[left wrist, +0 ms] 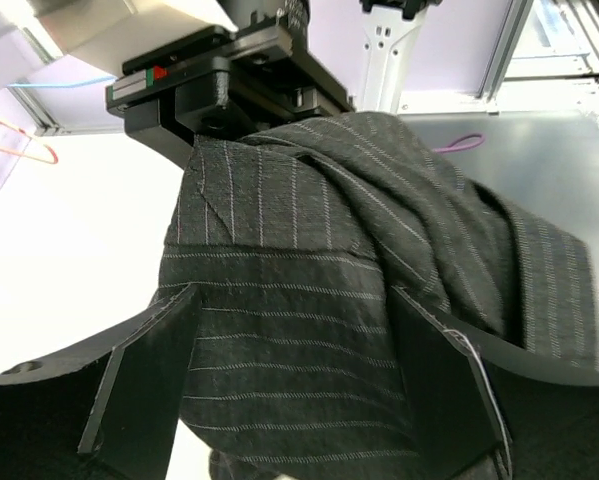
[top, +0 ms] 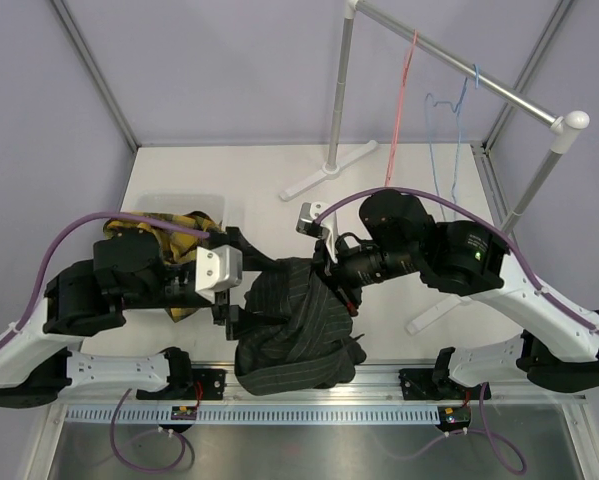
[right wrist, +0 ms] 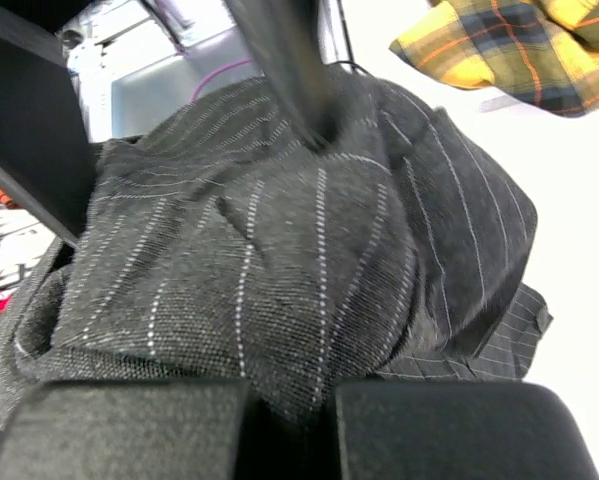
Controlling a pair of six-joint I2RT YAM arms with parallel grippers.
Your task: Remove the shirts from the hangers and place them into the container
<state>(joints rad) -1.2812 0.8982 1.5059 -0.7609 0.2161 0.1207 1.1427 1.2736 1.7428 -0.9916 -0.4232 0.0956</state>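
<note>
Charcoal shirt (top: 297,330) bunched between spread left hand (left wrist: 294,385); right hand (right wrist: 321,425) pinching its fabric.

Left end effector (left wrist: 294,388) wide, right (right wrist: 291,425) pinched

Item 1: shirt (top: 297,335), held up in the air, well above the table (top: 249,170). Its top fold is pinched in the right jaws, and a lower fold lies between the spread left jaws.

Item 2: second shirt (top: 184,232), left of and behind the left jaws, partly in the container (top: 169,200).

Item 3: rail (top: 499,83), behind and right of the right jaws. It carries two hangers side by side: left hanger (top: 402,110), right hanger (top: 462,125).
</note>
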